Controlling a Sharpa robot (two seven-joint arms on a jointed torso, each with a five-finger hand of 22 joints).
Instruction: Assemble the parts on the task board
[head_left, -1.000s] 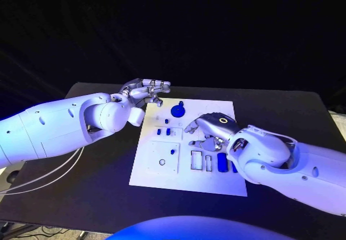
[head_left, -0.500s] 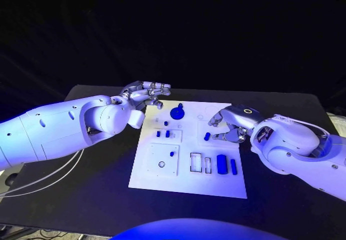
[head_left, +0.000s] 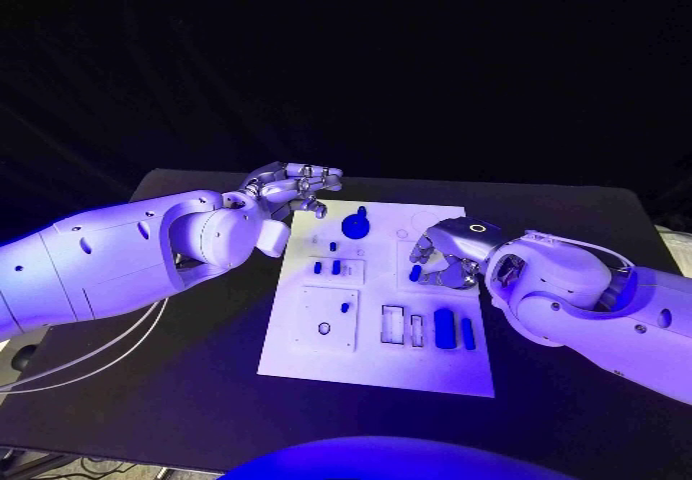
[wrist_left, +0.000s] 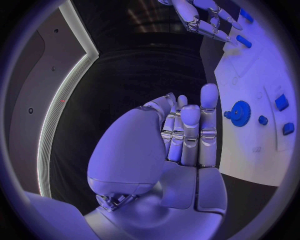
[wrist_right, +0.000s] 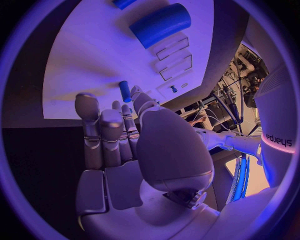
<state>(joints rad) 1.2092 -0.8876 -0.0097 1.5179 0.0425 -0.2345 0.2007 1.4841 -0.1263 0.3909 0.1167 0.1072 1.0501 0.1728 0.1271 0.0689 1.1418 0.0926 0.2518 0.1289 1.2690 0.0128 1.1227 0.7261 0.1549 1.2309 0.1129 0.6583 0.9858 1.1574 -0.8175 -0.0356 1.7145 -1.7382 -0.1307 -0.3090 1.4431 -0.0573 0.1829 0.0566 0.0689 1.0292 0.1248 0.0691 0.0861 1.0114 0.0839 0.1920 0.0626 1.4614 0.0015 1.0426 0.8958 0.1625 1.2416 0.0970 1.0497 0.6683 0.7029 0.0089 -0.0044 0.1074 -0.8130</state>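
Right hand (head_left: 444, 256) over the right half of the task board (head_left: 378, 352), partly open above a small blue peg (head_left: 415, 272), not holding it; peg still on the board surface. Left hand (head_left: 294, 186) at the board's far-left corner, fingers curled inward, grasping nothing. Blue gear (head_left: 356, 226) lying flat on the far part of the board, just beside the left hand.
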